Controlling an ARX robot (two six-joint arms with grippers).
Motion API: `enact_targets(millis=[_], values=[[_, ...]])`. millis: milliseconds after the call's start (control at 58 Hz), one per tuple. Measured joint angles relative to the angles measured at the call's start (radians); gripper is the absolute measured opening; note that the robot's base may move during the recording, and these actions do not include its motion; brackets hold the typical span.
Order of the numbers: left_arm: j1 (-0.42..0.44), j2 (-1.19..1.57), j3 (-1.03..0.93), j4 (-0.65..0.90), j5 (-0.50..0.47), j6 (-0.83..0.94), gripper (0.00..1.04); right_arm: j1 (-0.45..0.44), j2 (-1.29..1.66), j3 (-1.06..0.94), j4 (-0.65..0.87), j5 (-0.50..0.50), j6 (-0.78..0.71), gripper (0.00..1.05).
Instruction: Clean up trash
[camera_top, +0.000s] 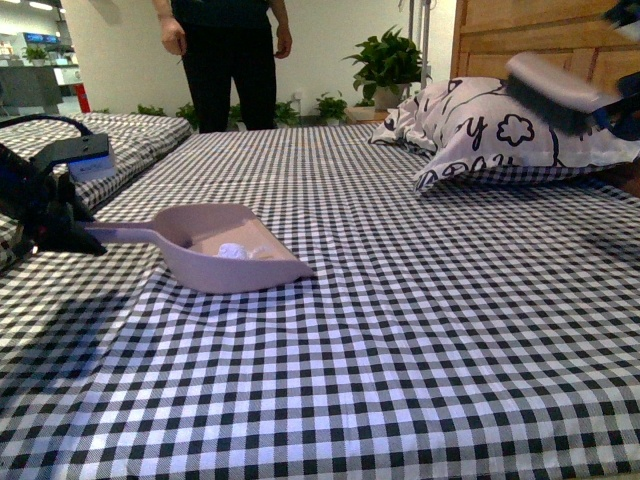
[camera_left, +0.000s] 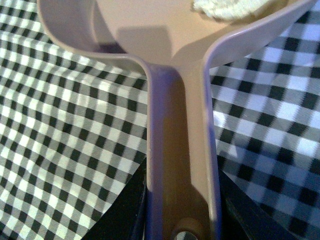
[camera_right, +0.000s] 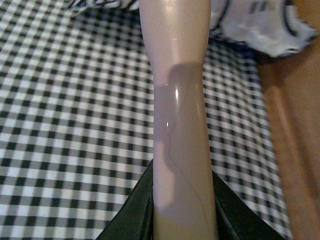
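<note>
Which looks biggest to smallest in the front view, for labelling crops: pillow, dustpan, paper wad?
1. Pillow, though it lies farther from the camera, so the gap is likely understated.
2. Dustpan, held by the left gripper.
3. Paper wad, inside the dustpan.

My front camera sits low between my arms and looks straight across the checked bedspread (camera_top: 400, 330) toward the pillow (camera_top: 500, 135) and headboard (camera_top: 530, 40), taking in the whole dustpan (camera_top: 225, 255) at middle range. My left wrist camera looks from very near along the dustpan handle (camera_left: 180, 150) into the pan, sharing dustpan and bedspread with the front view. My right wrist camera looks equally near along the brush handle (camera_right: 177, 115) toward the pillow, a region the front view also covers.
</note>
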Motion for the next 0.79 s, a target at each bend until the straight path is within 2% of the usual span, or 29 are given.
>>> enact_targets(millis=[86, 104, 173, 328, 431, 535, 621, 794], values=[[0.002, -0.014, -0.042, 0.093, 0.006, -0.058, 0.28, -0.068, -0.098, -0.069, 0.013, -0.008, 0.032, 0.2], [0.002, -0.031, -0.083, 0.15, 0.003, -0.058, 0.28, -0.076, -0.11, -0.077, 0.013, -0.008, 0.034, 0.2], [0.005, -0.039, -0.1, 0.225, -0.013, -0.167, 0.28, -0.117, -0.178, -0.122, 0.013, -0.016, 0.058, 0.2], [0.01, -0.309, -0.599, 0.921, -0.185, -0.548, 0.28, -0.172, -0.335, -0.219, -0.006, -0.072, 0.103, 0.2], [0.013, -0.483, -0.811, 1.211, -0.248, -0.776, 0.28, -0.179, -0.445, -0.269, -0.033, -0.126, 0.132, 0.2], [0.012, -0.633, -0.954, 1.362, -0.341, -0.919, 0.28, -0.185, -0.559, -0.302, -0.063, -0.197, 0.163, 0.2], [0.007, -0.755, -1.081, 1.413, -0.423, -0.984, 0.28, -0.205, -0.657, -0.326, -0.091, -0.256, 0.193, 0.2], [-0.016, -0.982, -1.351, 1.459, -0.523, -1.039, 0.28, -0.284, -0.814, -0.367, -0.15, -0.38, 0.241, 0.2]])
